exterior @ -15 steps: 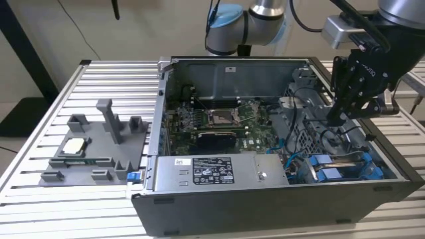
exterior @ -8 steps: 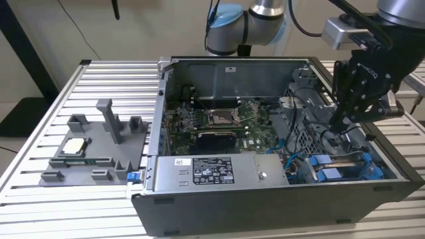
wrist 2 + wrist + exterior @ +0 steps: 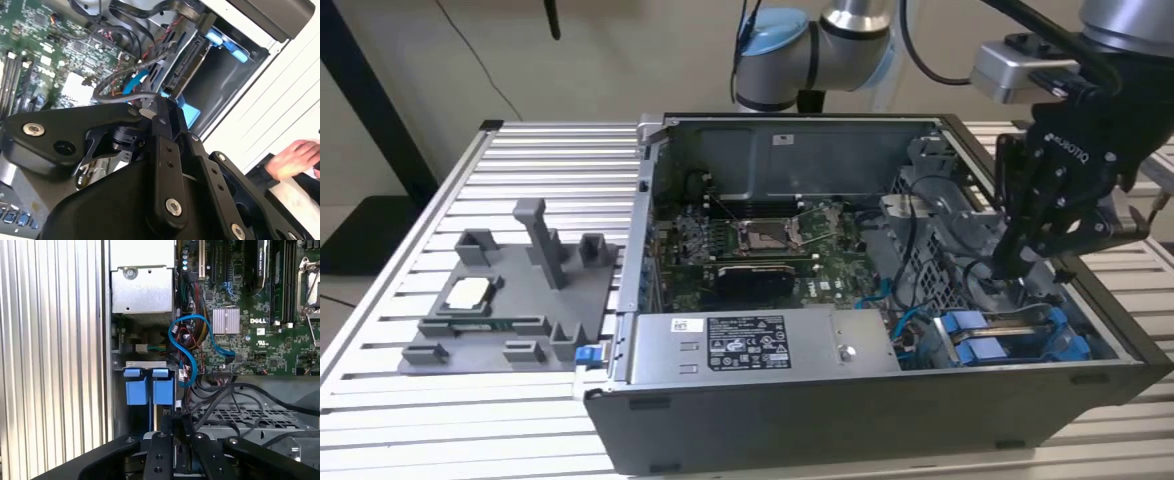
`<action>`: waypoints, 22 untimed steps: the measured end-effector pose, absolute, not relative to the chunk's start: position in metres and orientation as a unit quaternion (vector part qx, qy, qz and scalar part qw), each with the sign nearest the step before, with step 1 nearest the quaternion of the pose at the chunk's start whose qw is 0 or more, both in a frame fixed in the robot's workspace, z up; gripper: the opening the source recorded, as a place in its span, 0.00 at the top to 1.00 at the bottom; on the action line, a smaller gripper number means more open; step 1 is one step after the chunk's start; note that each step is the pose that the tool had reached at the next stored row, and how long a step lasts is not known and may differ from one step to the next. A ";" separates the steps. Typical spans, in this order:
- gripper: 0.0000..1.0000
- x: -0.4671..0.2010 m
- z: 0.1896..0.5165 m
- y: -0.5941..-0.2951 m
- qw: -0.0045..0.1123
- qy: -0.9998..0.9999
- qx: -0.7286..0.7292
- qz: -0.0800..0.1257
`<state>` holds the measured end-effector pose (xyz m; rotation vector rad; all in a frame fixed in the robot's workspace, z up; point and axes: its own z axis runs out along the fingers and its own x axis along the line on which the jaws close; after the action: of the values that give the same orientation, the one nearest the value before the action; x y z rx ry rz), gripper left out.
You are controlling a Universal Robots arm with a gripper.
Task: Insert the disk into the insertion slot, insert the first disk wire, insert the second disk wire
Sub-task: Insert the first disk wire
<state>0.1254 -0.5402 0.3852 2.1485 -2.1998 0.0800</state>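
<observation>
2 wrist views, near the disk [image 3: 149, 385]

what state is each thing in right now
computer case, side panel off, lying on its side
disk, seated in its bay, blue tabs showing
tool, at about the height of the case's rim, beside the bay
blue cable, looped near the bay, ends hard to tell
processor socket, uncovered

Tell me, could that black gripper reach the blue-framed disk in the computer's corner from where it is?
Probably yes. The case is open on top and the gripper hangs close above the disk in its bay. Only the loose black cables beside the bay might brush it.
</observation>
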 end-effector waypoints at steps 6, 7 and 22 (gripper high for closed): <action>0.81 0.127 0.384 -0.542 0.049 -0.714 0.697 0.042; 0.81 0.127 0.383 -0.542 0.051 -0.714 0.697 0.045; 0.81 0.127 0.383 -0.542 0.053 -0.714 0.697 0.047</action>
<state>0.1273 -0.5423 0.3830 2.1180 -2.1691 0.1426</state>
